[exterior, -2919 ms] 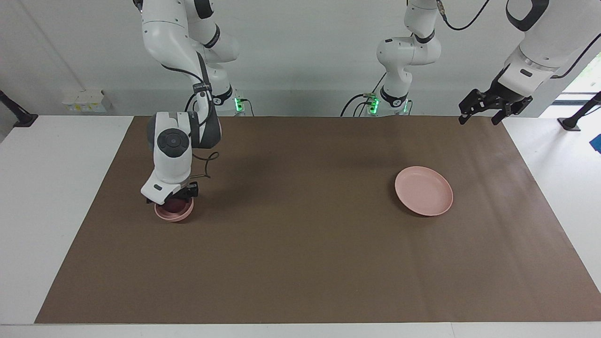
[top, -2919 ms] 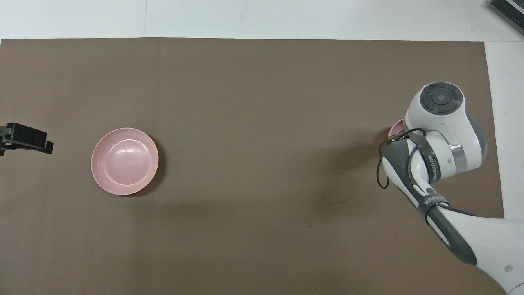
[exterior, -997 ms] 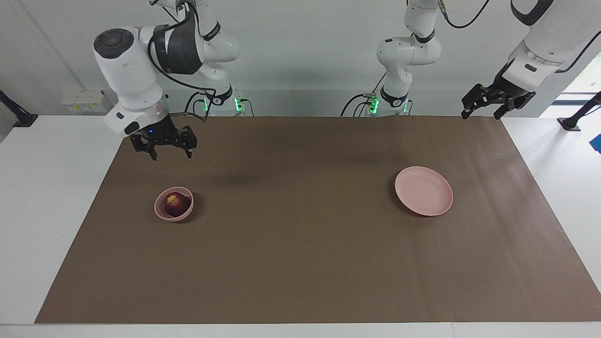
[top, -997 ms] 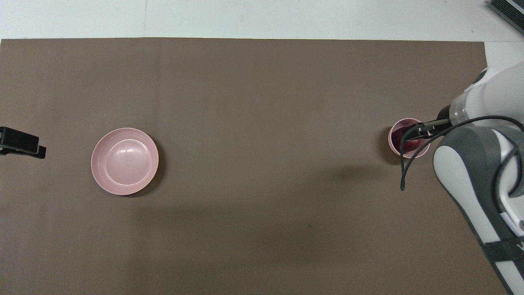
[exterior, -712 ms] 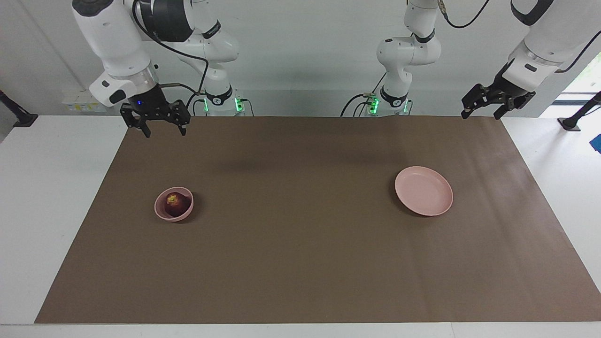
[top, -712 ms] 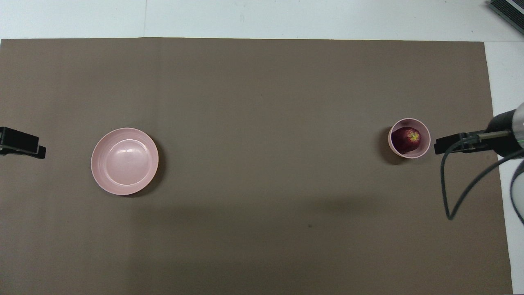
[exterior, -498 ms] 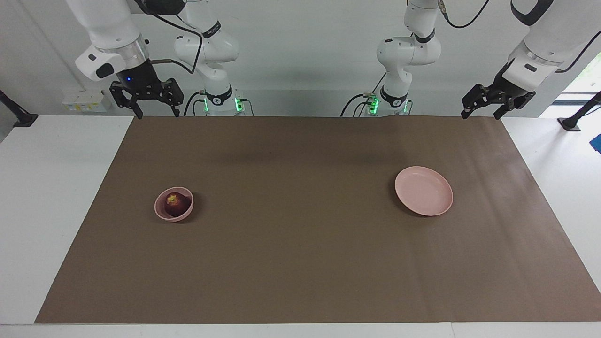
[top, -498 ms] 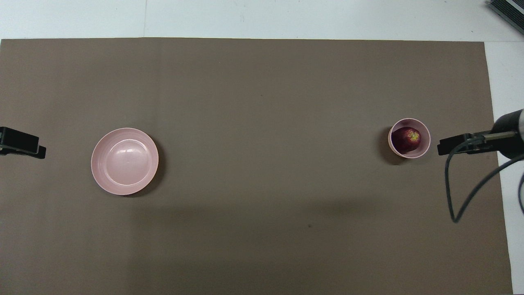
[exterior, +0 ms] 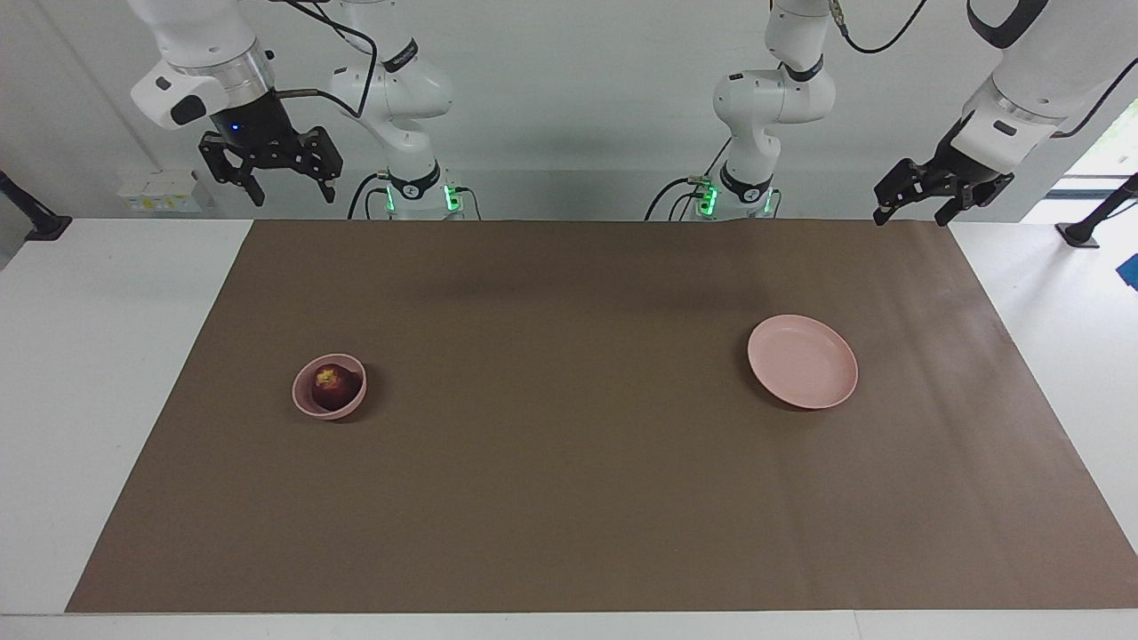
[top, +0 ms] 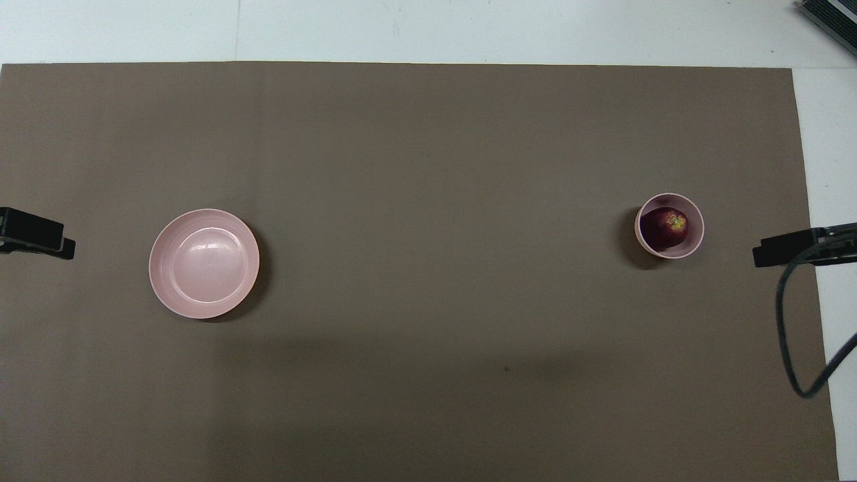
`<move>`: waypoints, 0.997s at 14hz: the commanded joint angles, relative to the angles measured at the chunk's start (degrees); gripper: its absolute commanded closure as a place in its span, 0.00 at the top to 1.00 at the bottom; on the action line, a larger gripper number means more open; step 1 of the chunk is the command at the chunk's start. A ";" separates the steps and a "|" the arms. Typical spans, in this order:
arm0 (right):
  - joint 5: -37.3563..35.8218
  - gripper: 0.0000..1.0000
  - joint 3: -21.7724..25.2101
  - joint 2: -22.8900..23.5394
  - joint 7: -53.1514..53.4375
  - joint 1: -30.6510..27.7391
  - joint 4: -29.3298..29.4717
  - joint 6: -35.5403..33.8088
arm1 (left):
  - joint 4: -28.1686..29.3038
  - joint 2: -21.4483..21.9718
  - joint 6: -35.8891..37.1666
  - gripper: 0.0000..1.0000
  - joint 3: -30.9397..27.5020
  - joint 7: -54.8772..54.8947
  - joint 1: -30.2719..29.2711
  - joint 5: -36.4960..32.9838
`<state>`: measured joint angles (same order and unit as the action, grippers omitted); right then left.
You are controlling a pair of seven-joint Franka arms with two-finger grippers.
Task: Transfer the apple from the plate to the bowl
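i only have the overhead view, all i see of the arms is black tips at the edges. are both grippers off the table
Observer: Yes. The right gripper hangs high in the air at its own end, well above the brown mat.
Operator: fingers open or shut on it
Observer: Open, holding nothing. The apple sits in the bowl.
Operator: and the left one
Observer: The left gripper waits raised over the middle of the mat's edge at its own end, open too, far above the empty plate.
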<state>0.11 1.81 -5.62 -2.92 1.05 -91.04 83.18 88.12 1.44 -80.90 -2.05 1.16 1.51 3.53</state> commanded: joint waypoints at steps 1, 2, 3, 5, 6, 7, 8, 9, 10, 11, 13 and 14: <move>0.59 1.00 -0.05 -0.09 -1.48 -1.31 0.60 -1.09 | -0.31 0.50 1.18 1.00 -0.15 0.07 0.16 -0.45; 0.25 1.00 -0.05 -0.18 -1.65 -1.31 0.78 -1.35 | -0.31 0.50 1.18 1.00 -0.15 0.16 0.16 -0.45; -0.02 1.00 0.04 -0.18 -2.09 -1.31 0.78 -1.87 | -0.31 0.50 1.27 1.00 -0.15 0.16 0.16 -0.45; -1.60 1.00 -0.14 -0.53 -5.59 -1.22 0.52 -1.09 | -0.31 0.50 1.18 1.00 -0.15 0.16 0.16 -0.45; -1.60 1.00 -0.14 -0.53 -5.78 -1.22 0.43 -0.83 | -0.31 0.50 1.27 1.00 -0.15 0.16 0.16 -0.45; -1.60 1.00 -0.14 -0.62 -5.70 -1.22 0.34 -0.82 | -0.31 0.50 1.18 1.00 -0.15 0.16 0.16 -0.45; -1.60 1.00 -0.14 -0.70 -5.69 -1.22 0.17 -0.91 | -0.31 0.50 1.18 1.00 -0.15 0.16 0.16 -0.45; -1.60 1.00 -0.14 -0.70 -5.69 -1.22 0.08 -0.91 | -0.31 0.50 1.18 1.00 -0.15 0.16 0.16 -0.45; -1.52 1.00 -0.14 -0.70 -5.52 -1.22 0.08 -0.91 | -0.31 0.50 1.18 1.00 -0.15 0.16 0.16 -0.45; -1.51 1.00 -0.22 -0.97 -5.34 -1.13 -0.01 -1.00 | -0.31 0.50 1.18 1.00 -0.15 0.16 0.16 -0.45; -1.43 1.00 -0.14 -1.14 -5.34 -1.22 -0.54 -1.00 | -0.31 0.50 1.18 1.00 -0.15 0.16 0.16 -0.45; -1.43 1.00 -0.05 -1.32 -5.43 -1.31 -0.54 -1.35 | -0.31 0.50 1.18 1.00 -0.15 0.16 0.16 -0.45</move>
<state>-0.63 2.02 -5.72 -6.97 0.43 -90.82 82.81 88.12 1.44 -80.87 -2.05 1.16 1.51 3.53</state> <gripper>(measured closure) 0.000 0.000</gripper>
